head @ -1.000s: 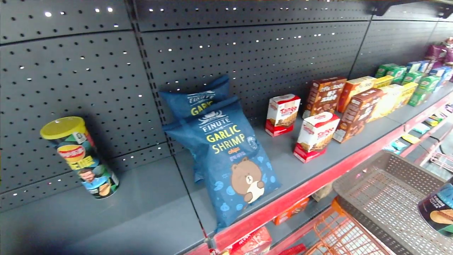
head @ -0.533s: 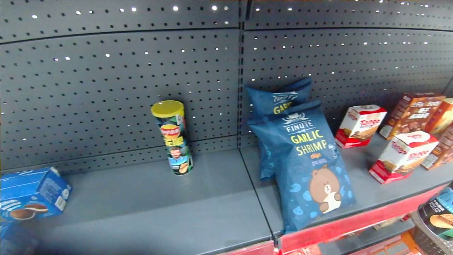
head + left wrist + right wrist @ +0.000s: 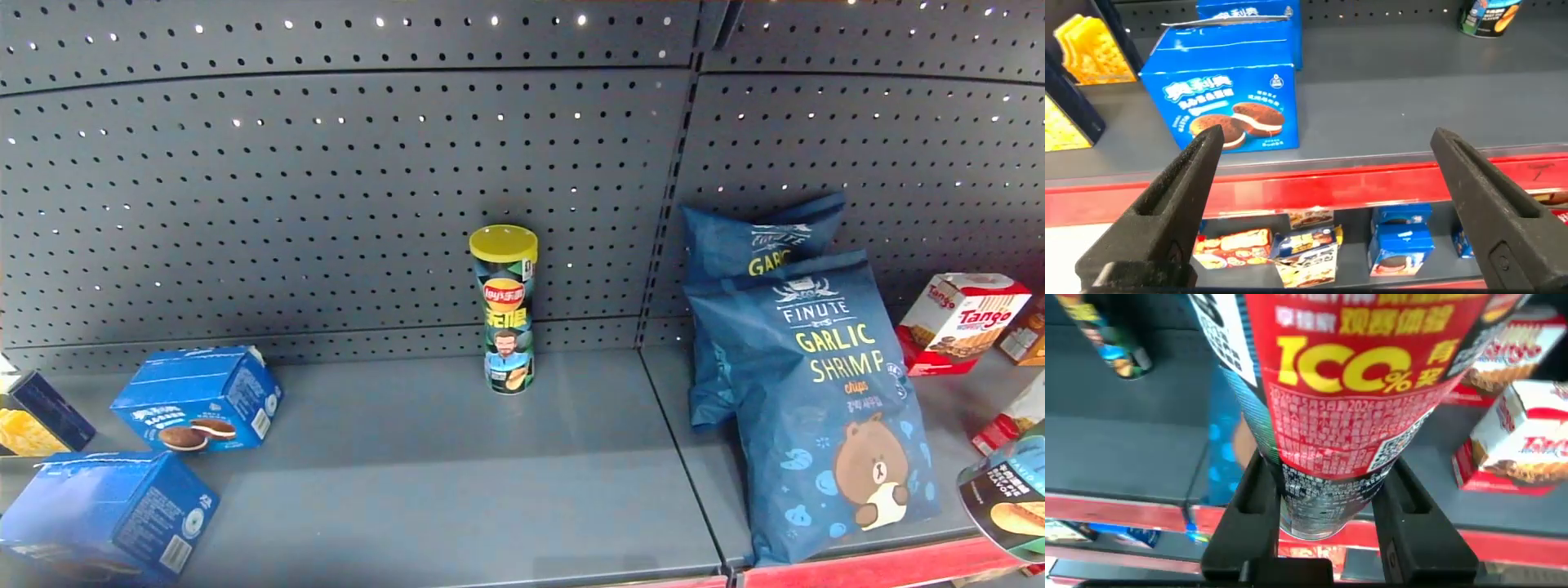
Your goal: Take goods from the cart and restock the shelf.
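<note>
A chips can (image 3: 1347, 392) with red print stands between the fingers (image 3: 1249, 523) of my right gripper (image 3: 1327, 539), which is shut on its lower end. In the head view that held can (image 3: 1008, 506) shows at the bottom right, in front of the shelf edge. Another chips can (image 3: 504, 310) with a yellow lid stands upright at the back of the grey shelf (image 3: 424, 482). My left gripper (image 3: 1327, 212) is open and holds nothing; it hangs before the shelf's red front edge (image 3: 1315, 175), near a blue cookie box (image 3: 1221, 90).
Two blue garlic shrimp chip bags (image 3: 824, 408) lean right of the standing can. Red and white wafer boxes (image 3: 963, 322) sit farther right. Blue cookie boxes (image 3: 200, 396) lie at the left. Bare shelf lies around the yellow-lidded can. Goods fill the lower shelf (image 3: 1315, 245).
The head camera has swung left, so the shelf goods slid right in the picture, the cart basket left the view and the cookie boxes came in. The held can stays at the bottom right.
</note>
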You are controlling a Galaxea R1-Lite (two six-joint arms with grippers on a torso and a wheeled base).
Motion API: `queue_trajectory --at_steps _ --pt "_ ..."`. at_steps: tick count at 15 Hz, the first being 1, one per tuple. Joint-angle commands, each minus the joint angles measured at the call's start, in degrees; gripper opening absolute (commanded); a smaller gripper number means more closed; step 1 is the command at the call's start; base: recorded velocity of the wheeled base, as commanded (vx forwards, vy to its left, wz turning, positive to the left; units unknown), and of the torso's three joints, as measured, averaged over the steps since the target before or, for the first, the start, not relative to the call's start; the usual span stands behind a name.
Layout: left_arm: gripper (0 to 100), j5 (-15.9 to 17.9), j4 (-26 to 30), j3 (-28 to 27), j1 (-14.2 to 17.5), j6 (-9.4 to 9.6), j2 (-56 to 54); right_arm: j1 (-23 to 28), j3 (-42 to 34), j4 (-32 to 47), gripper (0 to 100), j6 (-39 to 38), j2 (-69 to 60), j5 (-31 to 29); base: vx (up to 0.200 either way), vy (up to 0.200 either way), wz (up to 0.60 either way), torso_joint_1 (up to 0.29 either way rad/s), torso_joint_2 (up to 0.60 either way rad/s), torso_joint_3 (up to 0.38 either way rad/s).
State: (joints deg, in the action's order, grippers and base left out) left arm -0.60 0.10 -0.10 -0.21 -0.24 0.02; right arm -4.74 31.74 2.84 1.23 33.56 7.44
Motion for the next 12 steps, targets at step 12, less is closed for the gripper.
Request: queue_trajectory --at_steps 12 --pt "100 -0.02 -0.01 0.01 0.03 -0.02 -0.02 -21.19 2.27 0.50 0 0.79 -4.64 2.14 0.000 0.000 0.00 0.000 0.00 0.000"
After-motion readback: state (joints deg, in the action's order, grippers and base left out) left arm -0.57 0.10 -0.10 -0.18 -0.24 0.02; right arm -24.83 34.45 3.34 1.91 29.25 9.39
